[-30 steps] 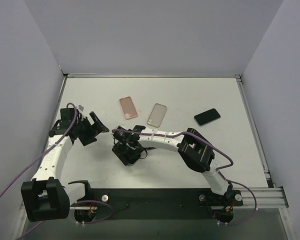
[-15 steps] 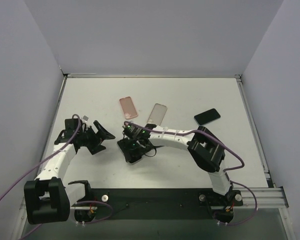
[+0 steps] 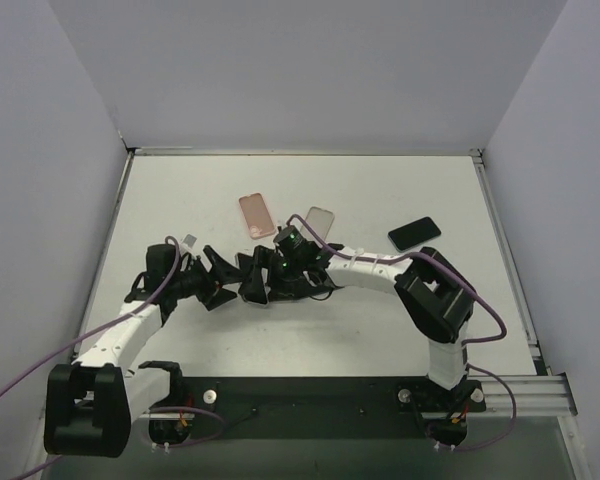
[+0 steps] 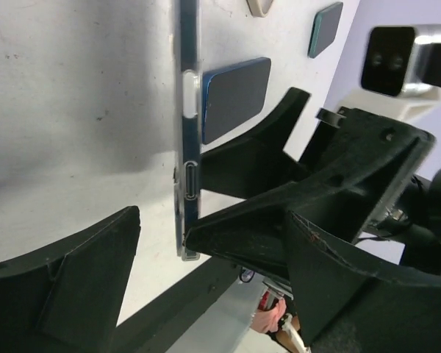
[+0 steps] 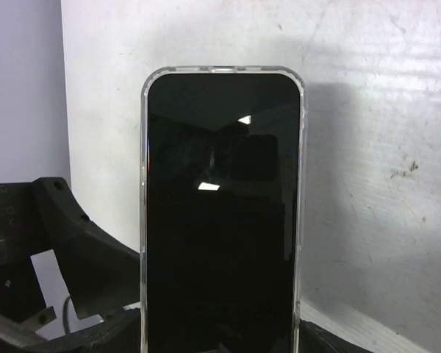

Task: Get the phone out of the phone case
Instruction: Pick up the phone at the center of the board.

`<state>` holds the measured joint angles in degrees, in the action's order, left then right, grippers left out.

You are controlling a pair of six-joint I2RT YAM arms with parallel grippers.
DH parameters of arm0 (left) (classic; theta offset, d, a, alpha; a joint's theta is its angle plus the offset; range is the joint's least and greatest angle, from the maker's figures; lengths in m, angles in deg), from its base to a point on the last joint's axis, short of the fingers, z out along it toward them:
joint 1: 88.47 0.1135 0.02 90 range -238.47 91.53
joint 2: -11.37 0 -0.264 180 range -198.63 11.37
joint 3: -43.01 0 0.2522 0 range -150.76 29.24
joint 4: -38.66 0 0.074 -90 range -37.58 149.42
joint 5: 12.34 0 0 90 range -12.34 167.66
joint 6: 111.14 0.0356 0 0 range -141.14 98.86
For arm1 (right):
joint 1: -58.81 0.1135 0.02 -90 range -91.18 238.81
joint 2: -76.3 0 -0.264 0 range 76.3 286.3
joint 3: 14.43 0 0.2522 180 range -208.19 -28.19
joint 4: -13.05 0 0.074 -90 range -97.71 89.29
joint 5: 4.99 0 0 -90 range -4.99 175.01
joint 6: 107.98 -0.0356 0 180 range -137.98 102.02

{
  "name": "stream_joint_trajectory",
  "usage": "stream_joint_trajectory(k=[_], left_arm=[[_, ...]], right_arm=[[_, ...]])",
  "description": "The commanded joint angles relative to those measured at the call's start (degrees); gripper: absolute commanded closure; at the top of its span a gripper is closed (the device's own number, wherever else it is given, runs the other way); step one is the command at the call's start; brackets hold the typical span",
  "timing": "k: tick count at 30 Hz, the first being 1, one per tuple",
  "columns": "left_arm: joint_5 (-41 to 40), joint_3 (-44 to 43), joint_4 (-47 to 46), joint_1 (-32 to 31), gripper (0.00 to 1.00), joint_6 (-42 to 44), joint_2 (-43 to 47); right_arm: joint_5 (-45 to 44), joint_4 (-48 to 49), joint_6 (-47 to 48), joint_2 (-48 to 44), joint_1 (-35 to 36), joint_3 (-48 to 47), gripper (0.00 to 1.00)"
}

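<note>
Left gripper (image 3: 223, 279) is left of table centre, pointing to 3 o'clock, jaws wide. Left wrist cam: one black finger (image 4: 73, 287) stands clear of the cased phone with a visible gap. Can't tell if the other finger touches.

Between those jaws is a black-screened phone (image 5: 220, 220) in a thin clear plastic case (image 4: 185, 147). It stands on edge and shows edge-on, side cutouts visible. The phone is fully seated: the clear rim wraps the top and both long sides. It hangs clear of the table.

Right gripper (image 3: 263, 277) comes in from 3 o'clock, pointing to 9, nose to nose with the left gripper. Right wrist cam: the screen faces the lens and the phone's lower end sits between the fingers. They clamp it across its width; the contact points are cut off at the frame bottom.

On the flat white table (image 3: 400, 320), toward 12 from the grippers, a pink phone case (image 3: 257, 215) lies flat. Just right of it is a translucent beige case (image 3: 320, 216), near end hidden by the right arm. Toward 2 o'clock, apart from both, a black slab phone (image 3: 414, 233) lies flat, angled.
</note>
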<state>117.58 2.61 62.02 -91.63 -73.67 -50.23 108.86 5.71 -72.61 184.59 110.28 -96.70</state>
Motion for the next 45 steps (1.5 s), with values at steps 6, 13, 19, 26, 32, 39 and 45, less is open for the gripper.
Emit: stream_joint_trajectory(k=[6,13,19,26,32,39,45], left_arm=[[-10.36,-2.89,1.45,-6.94,0.22,3.73,4.56],[-14.43,-3.96,5.6,-8.53,0.27,6.66,6.67],[-16.1,-0.97,4.54,-8.62,0.08,2.88,10.8],[-16.19,0.27,1.81,-9.58,0.12,0.68,12.91],[-19.44,0.88,3.76,-10.11,0.2,-0.72,17.56],[-21.55,1.41,3.14,-11.61,0.28,-0.03,17.05],[-21.9,0.44,1.65,-11.87,0.34,2.61,12.04]], right_arm=[[6.99,16.35,-17.61,1.75,-0.13,3.91,1.0],[7.25,22.4,-25.51,2.01,-1.89,7.16,1.0],[6.82,26.19,-29.13,1.92,-3.56,9.36,1.0],[6.9,27.16,-29.92,2.36,-4.18,10.06,1.0],[7.26,30.23,-32.46,3.33,-4.88,11.29,1.0],[7.34,31.55,-32.73,2.98,-5.06,12.0,1.0],[7.43,31.73,-32.73,2.28,-5.14,12.08,1.0]])
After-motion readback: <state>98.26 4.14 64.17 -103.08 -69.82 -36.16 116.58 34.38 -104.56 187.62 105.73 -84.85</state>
